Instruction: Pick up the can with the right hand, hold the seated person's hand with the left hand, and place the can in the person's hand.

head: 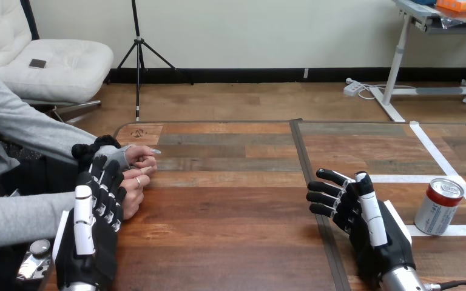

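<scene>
head view: wooden table [230,236] runs left to right. can [438,206] stands upright on the table at the right side, near half, beside strips of white tape [437,159] stuck to the tabletop; nothing touches it. right hand [364,227] is low over the table just left of the can, a clear gap between them, turned on its side, thumb on top; its fingers [330,177] point left, nearly straight and a little fanned, holding nothing. left hand [94,233] is at the table's near left edge, turned on its side, thumb on top, fingers side by side and close to straight, pointing toward the far side. the person's hands [138,173] rest on the table's left edge, clasped one in the other, just beyond and to the right of the left hand. the left hand's fingers lie alongside the nearer of the two; cannot tell whether they touch, and they are not curled round it. can and the person's hands are well apart, at opposite sides of the table.
</scene>
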Robot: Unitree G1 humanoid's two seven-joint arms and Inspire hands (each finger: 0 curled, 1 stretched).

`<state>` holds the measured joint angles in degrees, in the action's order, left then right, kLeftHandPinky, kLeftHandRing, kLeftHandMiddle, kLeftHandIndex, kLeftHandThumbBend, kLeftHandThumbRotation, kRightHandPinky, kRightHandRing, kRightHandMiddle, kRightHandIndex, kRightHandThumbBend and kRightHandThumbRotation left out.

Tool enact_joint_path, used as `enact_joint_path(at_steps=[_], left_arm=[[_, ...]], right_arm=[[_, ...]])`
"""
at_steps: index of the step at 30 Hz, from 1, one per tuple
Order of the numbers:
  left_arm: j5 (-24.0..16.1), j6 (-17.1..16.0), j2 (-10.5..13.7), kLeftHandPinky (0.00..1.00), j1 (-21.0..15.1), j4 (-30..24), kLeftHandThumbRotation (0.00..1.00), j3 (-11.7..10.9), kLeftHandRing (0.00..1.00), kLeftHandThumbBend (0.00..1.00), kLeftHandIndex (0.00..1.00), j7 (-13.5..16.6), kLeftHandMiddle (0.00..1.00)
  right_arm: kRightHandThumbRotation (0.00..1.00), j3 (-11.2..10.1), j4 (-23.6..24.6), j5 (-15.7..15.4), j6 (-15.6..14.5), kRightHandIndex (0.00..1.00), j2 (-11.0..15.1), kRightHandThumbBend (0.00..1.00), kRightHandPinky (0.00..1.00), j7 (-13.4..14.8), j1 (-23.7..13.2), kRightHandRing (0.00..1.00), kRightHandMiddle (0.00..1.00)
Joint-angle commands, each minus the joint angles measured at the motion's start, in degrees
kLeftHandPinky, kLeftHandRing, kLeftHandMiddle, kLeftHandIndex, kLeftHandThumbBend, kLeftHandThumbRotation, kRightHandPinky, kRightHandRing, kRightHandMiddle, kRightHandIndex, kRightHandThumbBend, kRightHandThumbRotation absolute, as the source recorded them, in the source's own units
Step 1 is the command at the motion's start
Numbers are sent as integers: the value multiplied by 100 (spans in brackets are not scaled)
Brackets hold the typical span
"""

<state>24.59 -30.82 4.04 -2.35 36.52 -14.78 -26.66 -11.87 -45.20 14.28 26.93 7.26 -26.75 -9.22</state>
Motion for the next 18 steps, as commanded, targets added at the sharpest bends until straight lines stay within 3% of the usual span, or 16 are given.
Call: enact_joint_path(at_steps=[1,18], left_arm=[[-109,-20,57,100,-274,-309,100,-14,97,54,97,63,95],[-21,28,62,100,-335,-243,100,-45,97,56,97,-60,95]], right_arm=[[90,12,324,-20,11,76,130,76,73,27,-442,73,73],[90,-13,252,16,-54,76,184,78,73,-137,-518,74,74]])
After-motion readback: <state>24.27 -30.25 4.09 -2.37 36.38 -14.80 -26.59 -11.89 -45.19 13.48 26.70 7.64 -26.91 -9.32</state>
